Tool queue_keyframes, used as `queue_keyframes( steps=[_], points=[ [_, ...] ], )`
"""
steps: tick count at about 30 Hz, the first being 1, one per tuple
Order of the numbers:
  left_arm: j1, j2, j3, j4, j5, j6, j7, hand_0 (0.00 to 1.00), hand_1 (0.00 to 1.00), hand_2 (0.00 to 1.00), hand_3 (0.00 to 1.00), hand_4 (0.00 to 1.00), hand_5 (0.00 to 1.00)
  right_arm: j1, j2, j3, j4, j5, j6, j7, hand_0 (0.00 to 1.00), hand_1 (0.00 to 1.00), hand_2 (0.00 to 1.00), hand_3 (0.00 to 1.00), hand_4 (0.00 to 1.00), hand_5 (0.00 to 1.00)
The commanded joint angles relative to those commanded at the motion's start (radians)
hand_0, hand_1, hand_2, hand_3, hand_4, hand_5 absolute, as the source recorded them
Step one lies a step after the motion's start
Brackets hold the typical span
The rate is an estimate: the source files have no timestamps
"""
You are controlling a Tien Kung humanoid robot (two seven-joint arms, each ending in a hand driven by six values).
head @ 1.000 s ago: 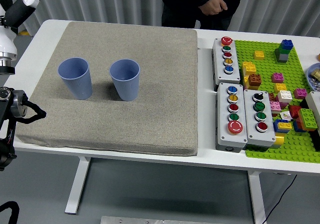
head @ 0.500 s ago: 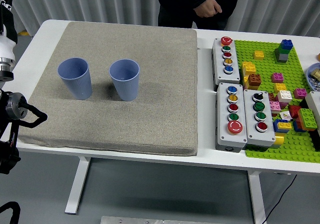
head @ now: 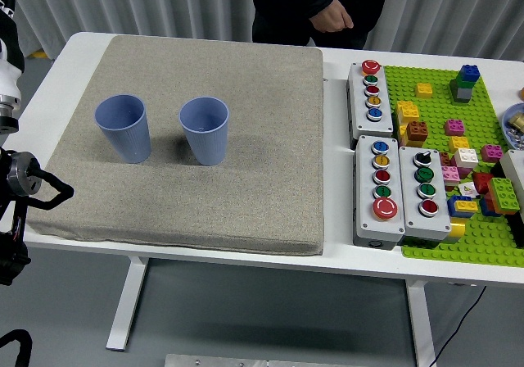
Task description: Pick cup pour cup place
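grey felt mat (head: 246,154): front and right part totally bare, easy reach | two blue plastic cups (head: 124,128) (head: 205,130) upright on its left half, a gap between them | grey button boxes (head: 379,188) and green brick baseplate (head: 458,244) crowd the table's right side | person's hand (head: 332,16) beyond the far edge

Bright even overhead light; short soft shadows; sharp focus; no glare.
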Motion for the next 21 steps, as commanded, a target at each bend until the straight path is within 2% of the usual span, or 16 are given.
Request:
queue_keyframes(
  steps=[14, 21],
  points=[
    [0.005, 0.003, -0.008, 0.018, 0.007, 0.008, -0.005, 0.795, 0.795, 0.894, 0.906, 0.803, 0.998, -0.006, 0.004, -0.001, 0.0, 0.002, 0.0, 0.0, 0.675, 0.676, 0.689, 0.64, 0.426, 0.165],
    [0.009, 0.002, -0.013, 0.009, 0.05, 0.011, 0.008, 0.795, 0.795, 0.894, 0.906, 0.806, 0.998, -0.007, 0.005, -0.001, 0.0, 0.001, 0.0, 0.0, 0.675, 0.676, 0.689, 0.639, 0.426, 0.166]
  ],
)
